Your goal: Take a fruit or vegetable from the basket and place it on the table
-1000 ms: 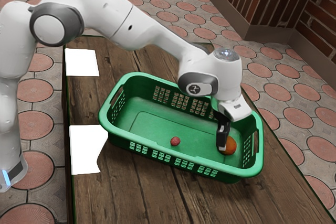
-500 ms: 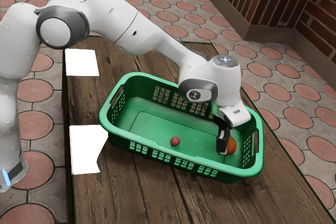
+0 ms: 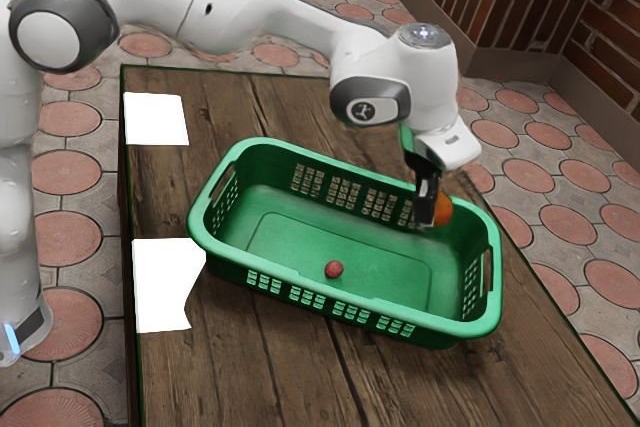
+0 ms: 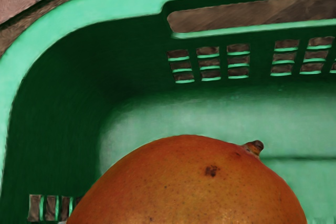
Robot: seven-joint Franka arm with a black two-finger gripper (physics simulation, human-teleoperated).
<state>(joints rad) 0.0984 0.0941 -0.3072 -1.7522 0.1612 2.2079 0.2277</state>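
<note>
The lift seems in hand, with the orange fruit [image 3: 444, 211] pinched between the fingers [image 3: 430, 215] and the green basket [image 3: 480, 328] beneath them, so next they should clear its rim and lower the fruit onto the counter [image 3: 260, 377].

The basket [image 3: 484, 324] sits on the tabletop [image 3: 270, 377], with one fruit [image 3: 334, 269] lying on its floor, near the middle of the near side. Over the basket's end toward the exterior view's right, by its far side, the hand [image 3: 428, 215] holds a mango [image 3: 443, 211]. Past the basket's other end, toward the exterior view's left, two flat patches [image 3: 160, 287] lie on the tabletop, one nearer, one farther back. A wall [image 3: 500, 7] stands well behind the basket, toward the exterior view's right.
</note>
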